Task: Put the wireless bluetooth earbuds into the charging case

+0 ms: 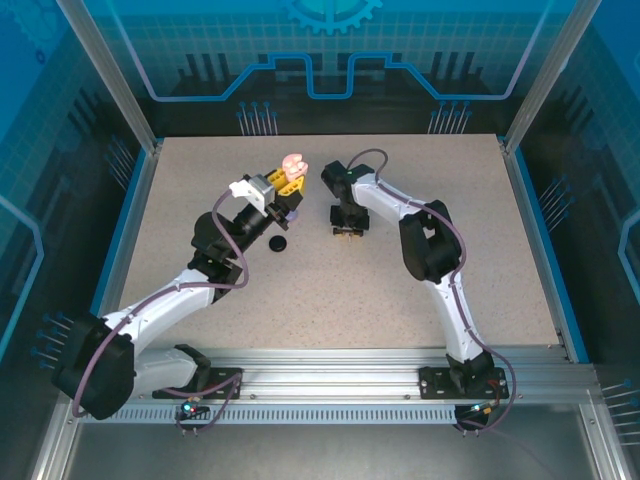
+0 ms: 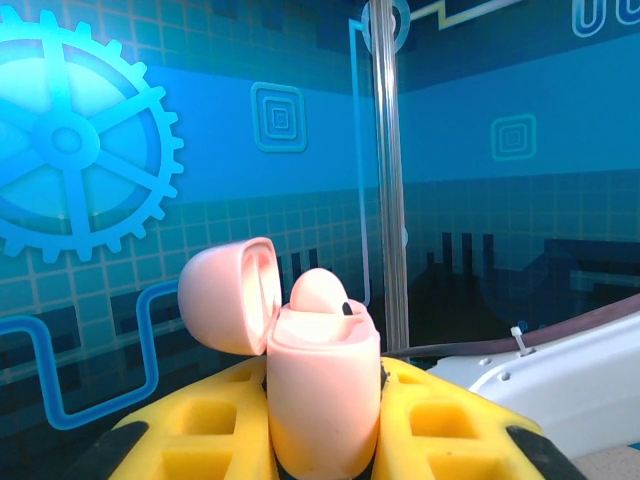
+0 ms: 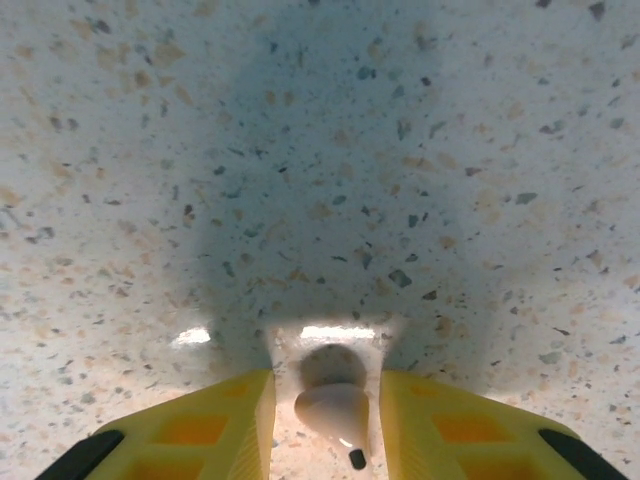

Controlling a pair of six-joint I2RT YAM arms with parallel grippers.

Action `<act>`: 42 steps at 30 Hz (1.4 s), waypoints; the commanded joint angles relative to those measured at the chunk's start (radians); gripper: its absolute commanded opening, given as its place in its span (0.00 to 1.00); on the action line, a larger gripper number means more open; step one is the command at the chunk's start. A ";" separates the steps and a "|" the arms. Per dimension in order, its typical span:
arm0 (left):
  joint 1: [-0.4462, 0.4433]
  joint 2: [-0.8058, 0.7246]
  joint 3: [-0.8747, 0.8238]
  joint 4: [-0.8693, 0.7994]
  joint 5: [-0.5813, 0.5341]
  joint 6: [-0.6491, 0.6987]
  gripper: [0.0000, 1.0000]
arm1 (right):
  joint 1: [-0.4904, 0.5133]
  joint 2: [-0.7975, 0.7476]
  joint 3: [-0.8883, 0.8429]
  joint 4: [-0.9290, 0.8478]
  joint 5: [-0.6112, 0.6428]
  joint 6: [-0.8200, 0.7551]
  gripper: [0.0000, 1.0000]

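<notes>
The speckled table [image 1: 420,280] lies inside blue printed walls. In the upper centre of the top view my left pincer [image 2: 322,440] is clamped on the open pink case [image 2: 322,400], one pale pink earbud [image 2: 322,292] sitting in it. Low in the right wrist view, my right pincer [image 3: 325,425] is closing on another pale pink earbud [image 3: 335,412] between its open jaws, on the table.

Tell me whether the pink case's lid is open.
Open: the pink case, clamped by the left gripper, has its lid swung back, one earbud seated inside.

The pale pink charging case [image 2: 322,400] stands upright with its lid [image 2: 228,295] hinged open to the left, and one pale pink earbud [image 2: 320,292] sits in its top. A second pale pink earbud [image 3: 335,408] lies on the speckled table [image 3: 320,150].
</notes>
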 commanded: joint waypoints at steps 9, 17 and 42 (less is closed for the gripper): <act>0.009 0.009 -0.008 0.050 0.006 -0.008 0.00 | -0.003 0.049 0.007 -0.061 0.042 -0.036 0.32; 0.008 0.007 -0.003 0.041 0.008 -0.009 0.00 | -0.004 0.057 0.000 -0.062 0.047 -0.077 0.26; 0.004 -0.032 -0.003 0.006 0.053 -0.026 0.00 | -0.024 -0.666 -0.281 0.196 -0.013 -0.170 0.10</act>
